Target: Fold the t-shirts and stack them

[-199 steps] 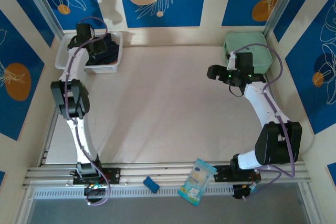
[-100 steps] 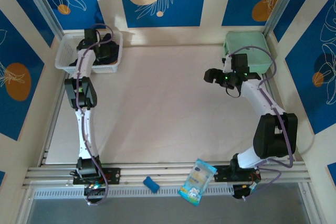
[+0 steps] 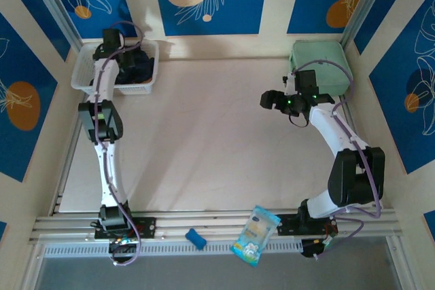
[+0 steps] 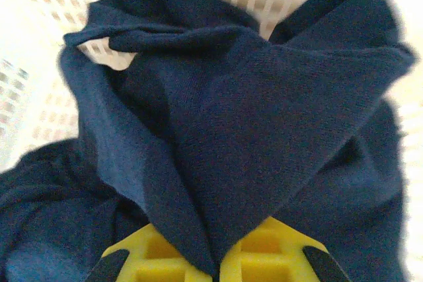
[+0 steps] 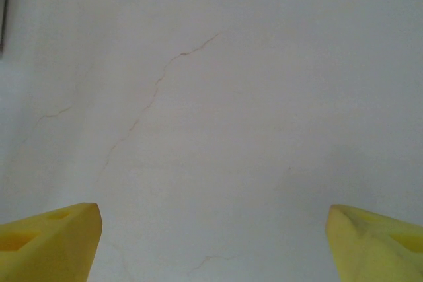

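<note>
The step in hand is the pick-up of the first shirt. The left gripper (image 4: 215,263) is pinched shut on a fold of the dark navy t-shirt (image 4: 264,130), which lies bunched in the white basket (image 3: 81,76) at the far left corner of the table (image 3: 204,147). The right gripper (image 3: 267,100) hovers over bare table on the right, on the near side of the mint-green case (image 3: 326,59), its jaws spread wide and holding nothing. Next, I judge, the left arm must lift the shirt clear of the basket wall and carry it toward the middle, where the right gripper can take a second edge and spread it flat; a thin pinch may slip
</note>
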Robot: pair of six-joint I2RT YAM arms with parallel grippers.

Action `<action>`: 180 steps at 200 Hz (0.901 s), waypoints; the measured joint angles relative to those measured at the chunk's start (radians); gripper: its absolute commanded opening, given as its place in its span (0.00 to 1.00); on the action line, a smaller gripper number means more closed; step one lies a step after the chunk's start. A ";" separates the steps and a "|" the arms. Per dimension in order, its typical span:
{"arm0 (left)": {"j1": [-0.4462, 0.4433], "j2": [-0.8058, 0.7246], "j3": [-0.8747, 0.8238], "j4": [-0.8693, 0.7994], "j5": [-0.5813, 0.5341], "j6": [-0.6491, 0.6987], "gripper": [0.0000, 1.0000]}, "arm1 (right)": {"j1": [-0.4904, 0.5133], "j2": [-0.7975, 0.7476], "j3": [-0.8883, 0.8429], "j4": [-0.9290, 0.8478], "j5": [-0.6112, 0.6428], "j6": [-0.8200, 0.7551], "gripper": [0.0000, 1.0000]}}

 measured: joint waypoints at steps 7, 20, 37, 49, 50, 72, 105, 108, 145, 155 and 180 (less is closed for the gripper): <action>-0.003 -0.037 0.000 -0.008 0.004 -0.004 0.00 | 0.001 -0.014 -0.002 0.000 0.000 0.003 0.88; -0.013 -0.116 -0.001 -0.019 0.013 -0.015 0.00 | 0.001 -0.046 -0.009 0.003 -0.002 0.008 0.89; -0.029 -0.231 -0.001 -0.040 0.036 -0.040 0.00 | 0.001 -0.082 -0.014 0.004 -0.012 0.016 0.88; -0.042 -0.314 0.000 -0.055 0.060 -0.062 0.00 | 0.001 -0.101 -0.014 0.005 -0.025 0.023 0.88; -0.043 -0.318 0.000 -0.056 0.062 -0.063 0.00 | 0.001 -0.102 -0.014 0.006 -0.025 0.023 0.88; -0.071 -0.444 0.001 -0.098 0.100 -0.093 0.00 | 0.001 -0.120 -0.014 0.006 -0.042 0.034 0.88; -0.162 -0.568 0.003 -0.197 0.121 -0.101 0.00 | 0.001 -0.147 -0.014 0.003 -0.060 0.041 0.89; -0.175 -0.578 0.002 -0.209 0.122 -0.101 0.00 | 0.001 -0.150 -0.014 0.003 -0.060 0.042 0.89; -0.350 -0.710 -0.091 -0.282 0.123 -0.101 0.00 | 0.001 -0.187 -0.015 0.005 -0.076 0.056 0.89; -0.397 -0.752 -0.141 -0.289 0.124 -0.101 0.00 | 0.001 -0.188 -0.015 0.005 -0.079 0.056 0.89; -0.505 -0.875 -0.331 -0.266 0.111 -0.101 0.00 | 0.001 -0.188 -0.021 0.005 -0.082 0.058 0.89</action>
